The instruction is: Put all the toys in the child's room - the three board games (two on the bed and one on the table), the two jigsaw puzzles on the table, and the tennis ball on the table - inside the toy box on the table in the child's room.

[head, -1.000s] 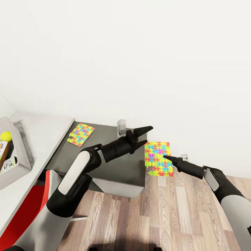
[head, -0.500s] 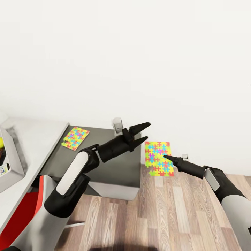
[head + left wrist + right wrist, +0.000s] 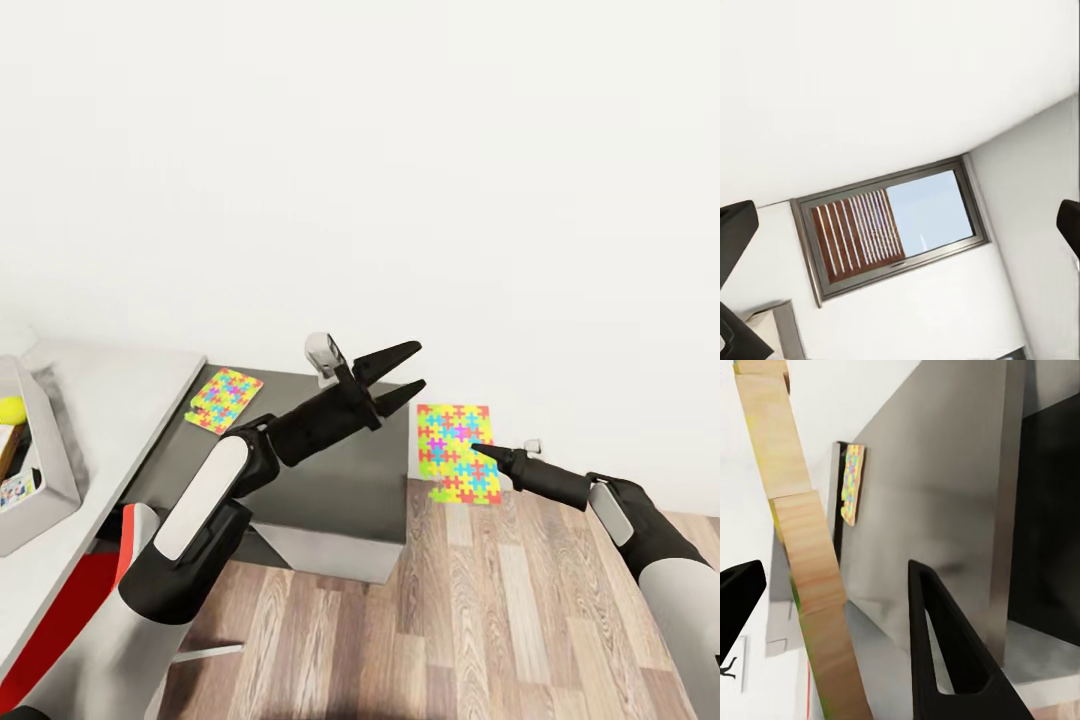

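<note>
Toy box (image 3: 48,470): pale grey bin at the far left edge of the head view, cut off by the frame, sitting on the pale table top (image 3: 110,400). Inside it: the tennis ball (image 3: 11,408), yellow-green, by the right wall, toward the back, and below it parts of two printed boxes, too cropped to identify.

Jigsaw puzzle 1 (image 3: 226,400): lies flat on the lower dark grey desk (image 3: 330,480), near that desk's back left corner, close to the edge of the pale table. The right wrist view shows the same puzzle (image 3: 853,484) edge-on on the grey top.

Jigsaw puzzle 2 (image 3: 456,452): held upright in the right gripper, off the dark desk's right side. Whether it touches the desk I cannot tell.

Left gripper (image 3: 400,370): raised over the dark desk's back edge, jaws spread wide, nothing between them. Its wrist camera looks at a window (image 3: 896,225) with slatted blind.

Right gripper (image 3: 476,449): tip lies over the right edge of puzzle 2 in the head view. In the wrist view the fingers (image 3: 945,660) stand well apart, holding puzzle 2, seen edge-on.

A small white fitting (image 3: 322,352) sits on the left gripper's wrist. A red shape (image 3: 60,610) shows below the table edge.
</note>
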Motion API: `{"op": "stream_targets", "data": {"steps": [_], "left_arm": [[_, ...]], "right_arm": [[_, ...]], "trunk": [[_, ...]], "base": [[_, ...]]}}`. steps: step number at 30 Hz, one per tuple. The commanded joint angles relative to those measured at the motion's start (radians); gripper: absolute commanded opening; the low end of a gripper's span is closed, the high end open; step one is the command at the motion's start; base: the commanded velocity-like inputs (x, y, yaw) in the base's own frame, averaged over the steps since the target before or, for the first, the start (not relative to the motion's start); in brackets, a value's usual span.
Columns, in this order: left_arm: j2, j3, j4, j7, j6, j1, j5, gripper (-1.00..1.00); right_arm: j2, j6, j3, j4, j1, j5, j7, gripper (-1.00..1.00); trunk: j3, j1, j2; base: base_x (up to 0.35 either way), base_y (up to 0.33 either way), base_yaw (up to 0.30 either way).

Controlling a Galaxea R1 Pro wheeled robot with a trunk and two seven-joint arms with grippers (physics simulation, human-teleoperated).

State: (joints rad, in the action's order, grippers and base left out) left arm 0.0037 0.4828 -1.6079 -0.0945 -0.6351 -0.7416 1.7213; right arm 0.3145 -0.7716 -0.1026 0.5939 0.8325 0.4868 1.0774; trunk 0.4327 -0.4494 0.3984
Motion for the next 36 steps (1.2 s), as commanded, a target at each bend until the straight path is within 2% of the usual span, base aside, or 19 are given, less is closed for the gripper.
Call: {"op": "stream_targets", "data": {"steps": [1, 8, 10, 11, 15, 16, 19, 25, 36], "left_arm": [[0.002, 0.002, 0.001, -0.023, -0.002, -0.001, 0.001, 1.0], [0.018, 0.002, 0.0, -0.105, -0.003, 0.0, 0.0, 1.0], [0.038, 0.002, 0.0, -0.125, -0.003, 0.0, 0.0, 1.0], [0.038, 0.002, 0.0, -0.125, -0.003, 0.0, 0.0, 1.0], [0.083, -0.003, 0.001, -0.146, -0.002, 0.003, 0.0, 1.0], [0.083, -0.003, 0.001, -0.146, -0.002, 0.003, 0.0, 1.0], [0.103, -0.007, 0.001, -0.152, -0.002, 0.011, 0.0, 1.0], [0.115, -0.008, 0.0, -0.154, -0.002, 0.018, 0.0, 1.0], [0.121, -0.008, 0.001, -0.154, -0.002, 0.022, 0.0, 1.0]], "right_arm": [[0.001, -0.007, -0.001, 0.001, 0.001, 0.002, 0.001, -1.0], [0.005, -0.013, -0.001, 0.006, 0.001, 0.002, 0.001, -1.0], [0.007, -0.015, -0.002, 0.009, 0.001, 0.002, 0.001, -1.0], [0.007, -0.015, -0.002, 0.009, 0.001, 0.002, 0.001, -1.0], [0.009, -0.016, -0.003, 0.019, 0.0, 0.003, 0.001, -1.0], [0.009, -0.016, -0.003, 0.019, 0.0, 0.003, 0.001, -1.0], [0.01, -0.016, -0.004, 0.03, -0.001, 0.003, 0.001, -1.0], [0.01, -0.022, -0.007, 0.048, -0.014, 0.003, 0.002, -1.0], [0.012, -0.112, -0.013, 0.16, -0.059, 0.003, 0.001, -1.0]], "trunk": [[0.0, -0.001, 0.002], [-0.012, -0.001, 0.002], [-0.015, -0.001, 0.002], [-0.016, -0.001, 0.002], [-0.023, -0.001, 0.002], [-0.025, -0.001, 0.002], [-0.029, -0.001, 0.002], [-0.038, -0.001, 0.002], [-0.054, -0.001, 0.002]], "base": [[0.0, 0.0, 0.097], [0.0, 0.0, 0.103], [0.0, 0.0, 0.11], [0.0, 0.0, 0.112], [0.0, 0.0, 0.121], [0.0, 0.0, 0.127], [0.0, 0.0, 0.14], [0.0, 0.0, 0.162], [0.0, 0.0, 0.192]]}}
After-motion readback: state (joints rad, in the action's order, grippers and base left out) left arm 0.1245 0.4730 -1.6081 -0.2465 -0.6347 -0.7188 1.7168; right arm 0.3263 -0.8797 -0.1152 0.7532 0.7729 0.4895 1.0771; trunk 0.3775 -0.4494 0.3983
